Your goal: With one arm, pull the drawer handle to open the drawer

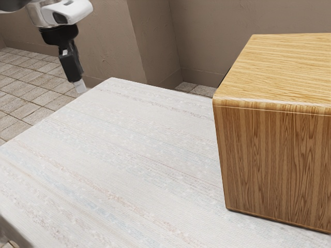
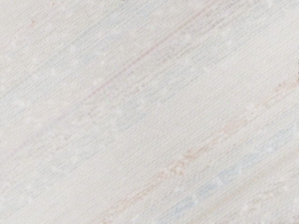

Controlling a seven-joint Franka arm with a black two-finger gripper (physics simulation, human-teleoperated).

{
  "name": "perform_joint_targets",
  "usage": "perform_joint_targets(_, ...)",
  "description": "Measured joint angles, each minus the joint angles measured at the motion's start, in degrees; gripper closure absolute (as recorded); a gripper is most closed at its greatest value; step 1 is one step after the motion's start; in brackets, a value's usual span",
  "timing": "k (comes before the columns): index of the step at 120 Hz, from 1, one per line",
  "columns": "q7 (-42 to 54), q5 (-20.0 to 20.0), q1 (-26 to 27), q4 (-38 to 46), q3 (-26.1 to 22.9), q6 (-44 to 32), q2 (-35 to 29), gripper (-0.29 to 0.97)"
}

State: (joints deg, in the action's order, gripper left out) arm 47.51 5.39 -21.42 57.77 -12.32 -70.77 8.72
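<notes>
Up at the exterior view's upper left, one gripper (image 1: 78, 87) hangs near the far corner of the single pale table (image 1: 119, 155), pointing down; open or closed, I cannot tell. One wooden cabinet (image 1: 274, 129) stands on the table at the exterior view's right, well apart from the gripper. Under the wrist camera lies streaked tabletop (image 2: 149, 112).

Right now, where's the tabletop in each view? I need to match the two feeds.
Exterior view: the table fills the lower left and centre and runs under the wooden cabinet at the exterior view's right. The gripper hangs at the upper left.
Wrist view: the table's surface lies straight under the hand, its grain running diagonally.
Shared landmark: the whitewashed grain with faint pink and blue streaks.
</notes>
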Motion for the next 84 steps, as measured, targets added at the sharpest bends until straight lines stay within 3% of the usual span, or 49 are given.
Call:
perform_joint_targets(50, 8.0, 0.2, 0.1, 2.1, 0.1, -0.1, -1.1, 0.00)
perform_joint_targets(84, 35.2, 0.5, -1.2, 3.4, -0.6, -5.3, 1.2, 0.00)
